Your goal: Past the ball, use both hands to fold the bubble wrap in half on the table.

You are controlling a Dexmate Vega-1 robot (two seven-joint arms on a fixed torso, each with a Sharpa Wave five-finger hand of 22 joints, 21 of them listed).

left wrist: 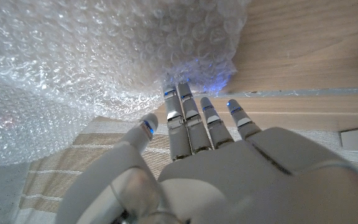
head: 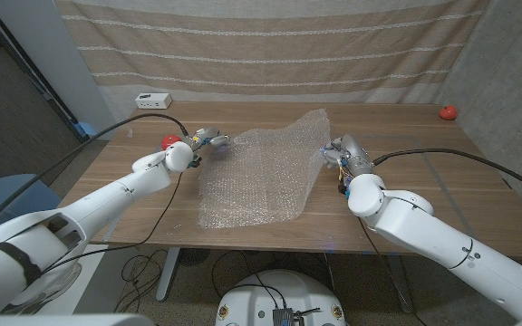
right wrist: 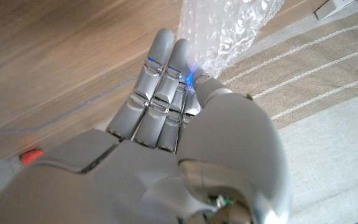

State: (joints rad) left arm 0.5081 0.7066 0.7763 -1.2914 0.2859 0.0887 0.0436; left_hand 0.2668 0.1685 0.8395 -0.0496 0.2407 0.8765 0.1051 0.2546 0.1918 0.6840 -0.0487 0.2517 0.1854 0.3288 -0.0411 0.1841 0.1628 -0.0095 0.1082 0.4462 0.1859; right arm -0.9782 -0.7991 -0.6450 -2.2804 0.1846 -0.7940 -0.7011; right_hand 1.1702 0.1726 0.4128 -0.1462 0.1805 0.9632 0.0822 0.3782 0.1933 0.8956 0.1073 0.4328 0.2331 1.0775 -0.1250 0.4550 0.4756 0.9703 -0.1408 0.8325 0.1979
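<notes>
The clear bubble wrap (head: 256,177) lies spread across the middle of the table, and its far right corner stands raised. My right hand (head: 338,156) pinches the wrap's right edge; in the right wrist view the wrap (right wrist: 229,28) rises from between thumb and fingers (right wrist: 160,62). My left hand (head: 207,141) is at the wrap's far left corner. In the left wrist view its fingers (left wrist: 185,115) reach out straight, tips against the wrap's edge (left wrist: 135,56), thumb apart. The red ball (head: 169,140) sits just behind the left hand.
A white box (head: 153,100) stands at the table's far left. A small red object (head: 448,112) lies at the far right corner. A striped curtain (head: 270,45) hangs behind the table. Bare wood (head: 424,154) shows to the right of the wrap.
</notes>
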